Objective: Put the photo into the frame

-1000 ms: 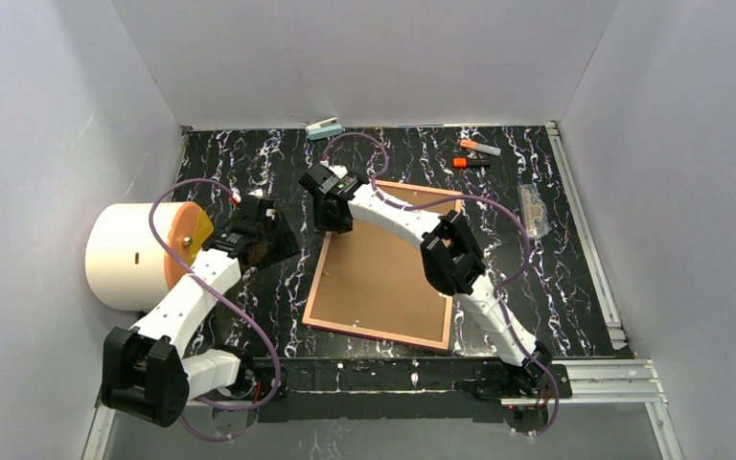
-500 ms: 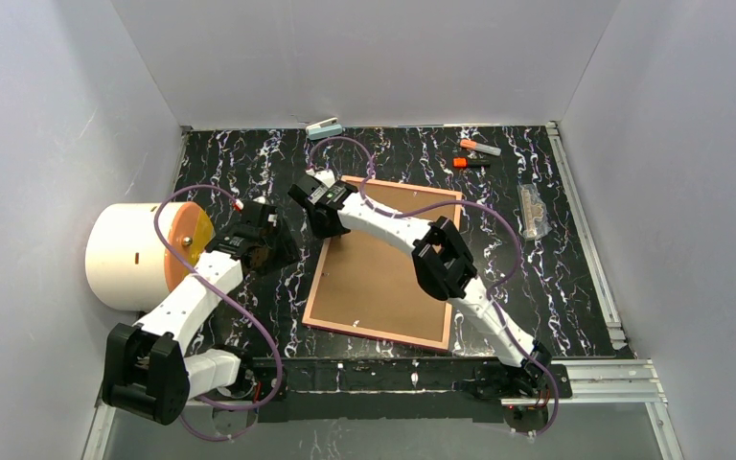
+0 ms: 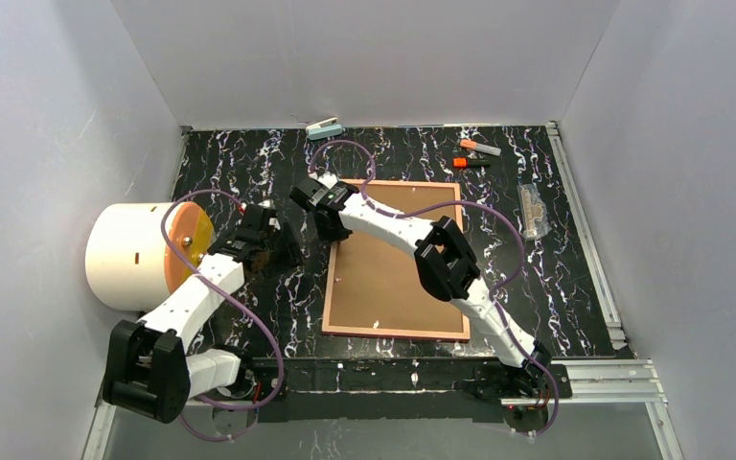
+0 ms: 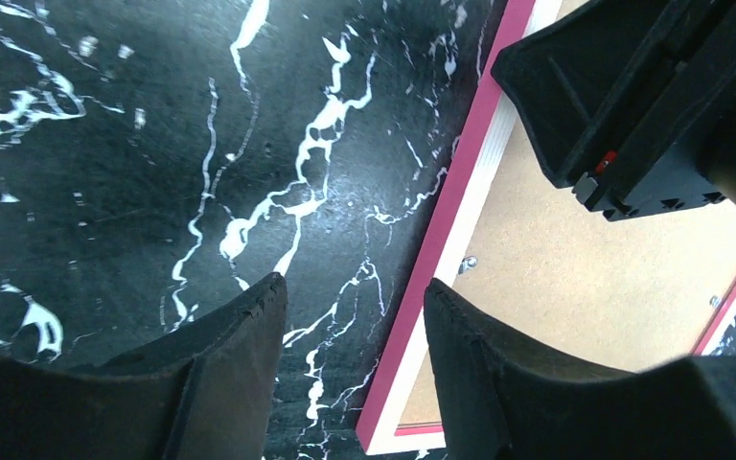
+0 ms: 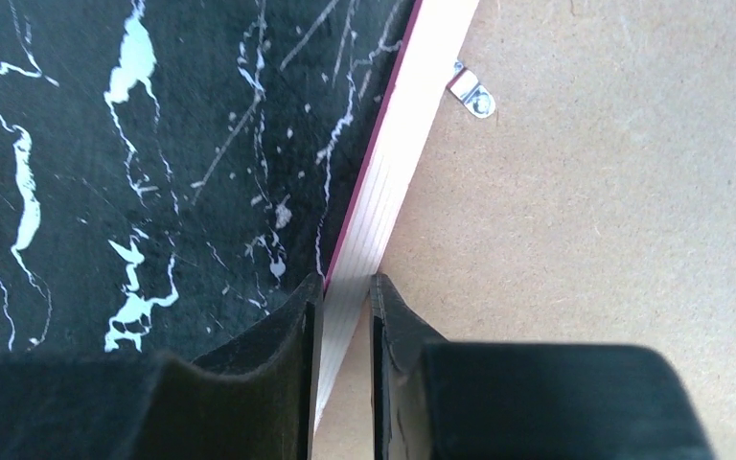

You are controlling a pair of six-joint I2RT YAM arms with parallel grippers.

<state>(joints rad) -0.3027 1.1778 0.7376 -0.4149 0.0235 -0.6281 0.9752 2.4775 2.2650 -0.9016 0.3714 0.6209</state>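
The frame lies face down on the black marble table, its brown backing board up. The photo is hidden. My right gripper is partway along the frame's left side. In the right wrist view it is shut on the frame's pale left rail, one finger outside and one on the board. My left gripper hovers open over bare table just left of the frame. In the left wrist view it has nothing between its fingers, and the pink edge runs past the right finger.
A white drum with an orange face stands at the left wall. Orange-capped markers and a clear packet lie at the back right. A small blue-white object sits at the back edge. A metal clip sits on the board.
The right jaws have closed on the frame's left rail. The frame has swung from tilted to square with the table. The left gripper has barely moved.
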